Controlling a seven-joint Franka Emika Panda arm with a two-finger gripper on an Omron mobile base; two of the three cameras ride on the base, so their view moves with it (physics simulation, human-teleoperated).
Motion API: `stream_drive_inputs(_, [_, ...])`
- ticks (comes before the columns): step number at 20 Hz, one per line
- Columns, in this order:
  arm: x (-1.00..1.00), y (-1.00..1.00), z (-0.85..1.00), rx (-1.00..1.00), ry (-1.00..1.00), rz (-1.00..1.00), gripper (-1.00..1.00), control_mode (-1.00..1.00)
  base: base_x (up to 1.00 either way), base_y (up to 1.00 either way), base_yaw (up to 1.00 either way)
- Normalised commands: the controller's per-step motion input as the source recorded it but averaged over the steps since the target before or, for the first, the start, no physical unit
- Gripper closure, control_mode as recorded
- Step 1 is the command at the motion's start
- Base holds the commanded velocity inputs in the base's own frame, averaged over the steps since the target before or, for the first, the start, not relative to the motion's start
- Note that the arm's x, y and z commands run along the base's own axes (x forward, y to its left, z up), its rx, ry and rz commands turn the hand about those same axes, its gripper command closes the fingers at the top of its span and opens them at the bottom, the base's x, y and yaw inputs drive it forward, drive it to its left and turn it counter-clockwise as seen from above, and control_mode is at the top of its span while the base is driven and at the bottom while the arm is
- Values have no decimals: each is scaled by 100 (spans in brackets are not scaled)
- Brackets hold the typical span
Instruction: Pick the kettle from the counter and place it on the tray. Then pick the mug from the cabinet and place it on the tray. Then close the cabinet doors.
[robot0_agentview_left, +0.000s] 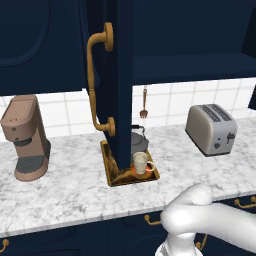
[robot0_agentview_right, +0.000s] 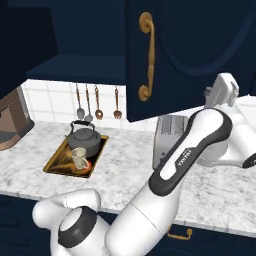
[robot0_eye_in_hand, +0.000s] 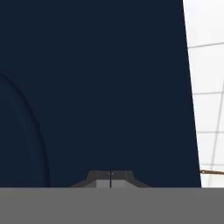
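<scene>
Claw (robot0_eye_in_hand: 110, 179): tips pressed together, nothing between them, nose up against the navy panel of a cabinet door (robot0_eye_in_hand: 96, 87); the door face lies straight ahead of the tips, its free edge off to one side with white tile beyond. I judge this to be the right-hand door (robot0_agentview_right: 200, 55), long axis vertical, standing partly open.

Arm pose: elbow folded high over the bench (robot0_agentview_right: 125, 165), forearm reaching up and right, wrist near the door's lower corner in the right base view.

Farther out: tray (robot0_agentview_left: 114, 176) on the bench with kettle (robot0_agentview_right: 83, 139) and mug (robot0_agentview_left: 140, 162) both on it, mug in front of kettle. The other door (robot0_agentview_left: 122, 75) juts edge-on above the tray. Only door closing remains, by my reading.
</scene>
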Motion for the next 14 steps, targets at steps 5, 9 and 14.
stream_drive_inputs(5, [62,72,0,-1,27,-8,100,-100,0,0,0])
stream_drive_inputs(9, [57,89,-19,-5,11,-6,100,-100,0,0,0])
stream_drive_inputs(14, [67,97,-10,-3,15,-4,100,-100,0,0,0])
